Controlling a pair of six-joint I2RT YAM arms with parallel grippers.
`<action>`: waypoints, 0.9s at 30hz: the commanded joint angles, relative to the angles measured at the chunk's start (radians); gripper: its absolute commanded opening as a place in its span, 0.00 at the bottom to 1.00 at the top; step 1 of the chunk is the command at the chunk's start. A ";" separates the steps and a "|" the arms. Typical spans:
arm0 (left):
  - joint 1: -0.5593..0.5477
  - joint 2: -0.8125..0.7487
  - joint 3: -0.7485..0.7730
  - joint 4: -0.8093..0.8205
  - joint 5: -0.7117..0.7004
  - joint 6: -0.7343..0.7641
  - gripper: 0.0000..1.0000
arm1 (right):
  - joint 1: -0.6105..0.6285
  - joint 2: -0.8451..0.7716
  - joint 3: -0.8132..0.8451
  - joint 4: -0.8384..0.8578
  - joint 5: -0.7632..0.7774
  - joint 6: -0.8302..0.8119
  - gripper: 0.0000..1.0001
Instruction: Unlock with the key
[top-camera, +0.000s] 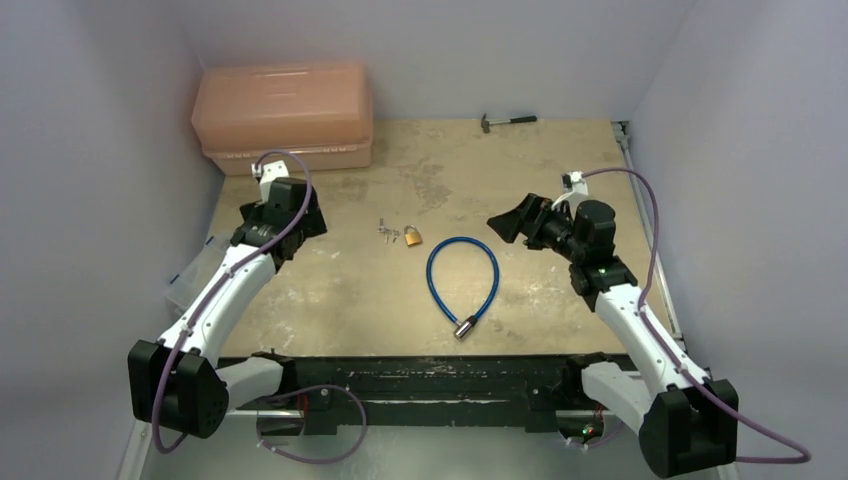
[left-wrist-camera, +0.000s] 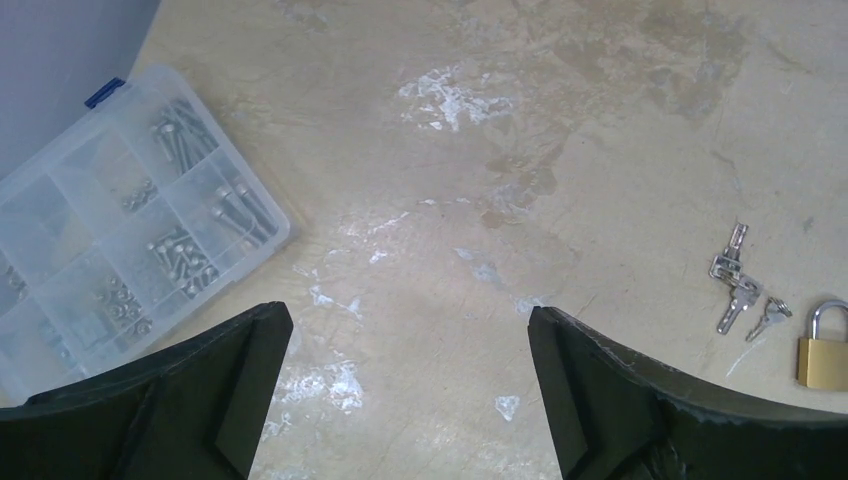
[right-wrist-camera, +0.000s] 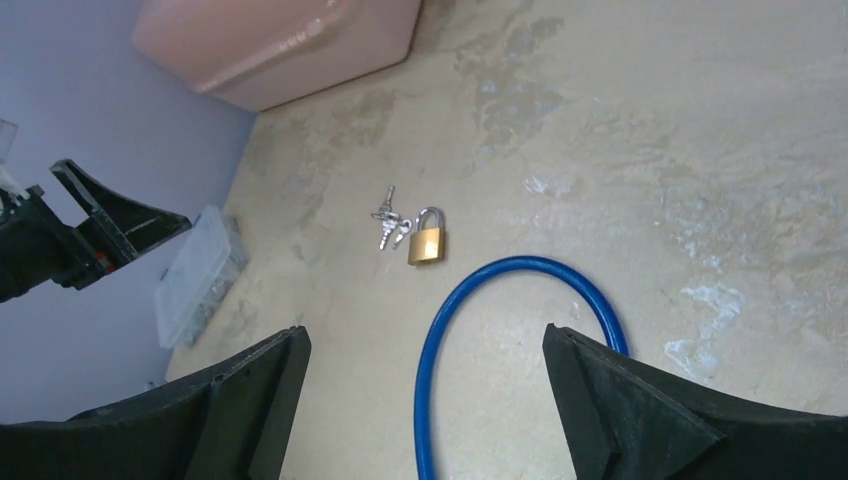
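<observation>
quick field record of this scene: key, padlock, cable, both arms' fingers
key: on a ring bunch, flat on the table, beside the padlock, unheld
padlock: brass, lying flat, shackle looks closed
blue cable: looped, apart from the padlock
left fingers: open, empty, over bare table
right fingers: open, empty, above the blue cable

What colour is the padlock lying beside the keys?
The padlock has a brass-gold body and a silver shackle, clearest in the left wrist view.
</observation>
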 joint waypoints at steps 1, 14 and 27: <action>0.003 0.009 -0.007 0.083 0.099 0.084 0.99 | 0.004 0.029 0.080 -0.094 0.023 -0.010 0.99; -0.004 0.001 -0.042 0.214 0.415 0.178 0.95 | 0.088 0.089 0.226 -0.294 0.182 -0.147 0.99; -0.012 -0.010 -0.037 0.234 0.513 0.164 0.87 | 0.288 0.251 0.427 -0.352 0.335 -0.177 0.97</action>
